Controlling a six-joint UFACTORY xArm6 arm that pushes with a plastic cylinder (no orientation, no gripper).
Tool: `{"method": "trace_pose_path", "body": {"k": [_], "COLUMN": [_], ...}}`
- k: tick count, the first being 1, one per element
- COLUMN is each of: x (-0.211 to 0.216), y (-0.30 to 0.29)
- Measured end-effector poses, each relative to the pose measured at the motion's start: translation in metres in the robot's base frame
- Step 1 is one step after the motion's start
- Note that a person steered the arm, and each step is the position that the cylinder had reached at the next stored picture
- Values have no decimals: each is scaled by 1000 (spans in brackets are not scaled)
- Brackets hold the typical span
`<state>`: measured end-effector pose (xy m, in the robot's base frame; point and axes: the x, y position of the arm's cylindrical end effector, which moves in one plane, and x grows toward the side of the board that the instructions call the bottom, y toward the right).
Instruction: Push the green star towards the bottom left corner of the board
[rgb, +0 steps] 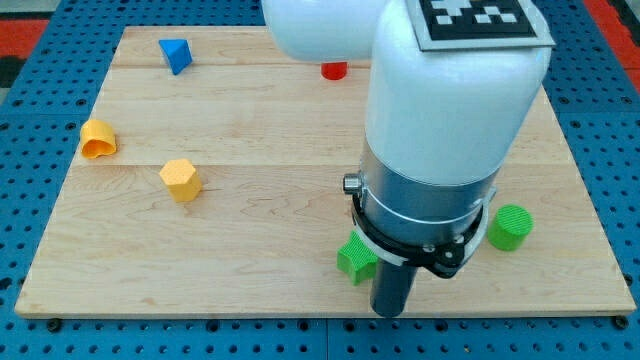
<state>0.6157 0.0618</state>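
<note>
Nearest the camera stands the dark rod, my tip (391, 312) planted close to the near edge of the board (300, 130), right of centre. Touching it, or very nearly, on its left sits the green star (355, 259), partly hidden behind the arm's collar, so I cannot tell the exact contact. Jaws there are none: the arm ends in a plain rod, nothing to spread or pinch.

Risks, as I judge them. My tip lies to the right of the star and slightly nearer, which suits a leftward push, but the near-left corner is well apart, a long run along the near edge. An off-centre shove on a star's points could spin it and let it slip past my tip, toward the far side or off the near edge, which is close. Since the arm's bulk hides much of the star, a drift might go unnoticed.

A green cylinder (509, 227) sits right of the arm, out of the path. Both orange blocks, one (181, 179) left of centre and a ring-like one (98, 139) by the left edge, lie farther off than the likely path. The blue block (175, 54) and red block (333, 70) are far away.
</note>
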Motion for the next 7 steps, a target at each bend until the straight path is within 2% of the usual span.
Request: {"method": "trace_pose_path", "body": {"k": [2,3,6,7], "x": [-13,-30,-72,-72], "y": [46,29,-117,-161]}}
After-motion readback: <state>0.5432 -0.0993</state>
